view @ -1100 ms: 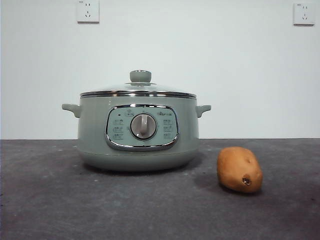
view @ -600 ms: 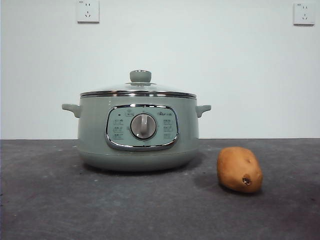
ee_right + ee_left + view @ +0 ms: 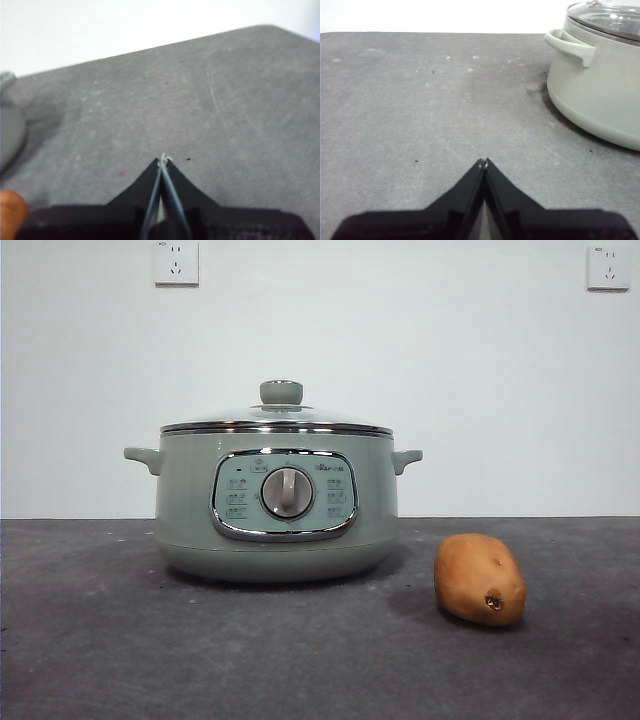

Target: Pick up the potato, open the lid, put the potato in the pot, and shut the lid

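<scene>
pot (image 3: 190, 510): satin green, probably plastic | lid (image 3: 276, 417): glass, chrome rim | potato (image 3: 479, 579): smooth

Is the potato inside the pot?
No, the potato lies on the table beside the pot, whose lid is on.

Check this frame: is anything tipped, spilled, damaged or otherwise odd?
Nothing stands out. The squat sage-green electric pot stands upright on the grey table, its domed glass lid seated level. The oval orange-brown potato lies beside it, apart. Both pincers, left and right, are shut and empty.
</scene>
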`<state>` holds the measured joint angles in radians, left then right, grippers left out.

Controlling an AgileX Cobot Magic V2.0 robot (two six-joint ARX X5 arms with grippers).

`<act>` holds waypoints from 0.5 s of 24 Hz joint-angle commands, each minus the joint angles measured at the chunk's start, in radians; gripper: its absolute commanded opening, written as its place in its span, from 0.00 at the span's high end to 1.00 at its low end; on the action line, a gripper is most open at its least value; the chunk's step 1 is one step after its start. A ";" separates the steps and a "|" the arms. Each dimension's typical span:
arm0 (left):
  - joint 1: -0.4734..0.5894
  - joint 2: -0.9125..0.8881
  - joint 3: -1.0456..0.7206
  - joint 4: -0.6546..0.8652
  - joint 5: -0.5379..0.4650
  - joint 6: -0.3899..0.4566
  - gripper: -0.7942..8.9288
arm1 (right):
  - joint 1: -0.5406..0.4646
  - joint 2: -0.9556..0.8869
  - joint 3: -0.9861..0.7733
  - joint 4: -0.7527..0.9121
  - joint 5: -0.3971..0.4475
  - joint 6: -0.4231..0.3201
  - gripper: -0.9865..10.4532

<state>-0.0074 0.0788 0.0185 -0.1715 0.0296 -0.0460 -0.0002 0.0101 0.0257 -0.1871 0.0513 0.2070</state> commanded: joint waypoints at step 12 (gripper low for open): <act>-0.001 0.027 0.184 -0.102 0.010 -0.064 0.92 | 0.001 0.021 0.177 -0.161 -0.053 0.241 0.92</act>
<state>-0.0074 0.1043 0.1959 -0.2714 0.0376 -0.0689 -0.0002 0.0269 0.1894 -0.3496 -0.0006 0.4343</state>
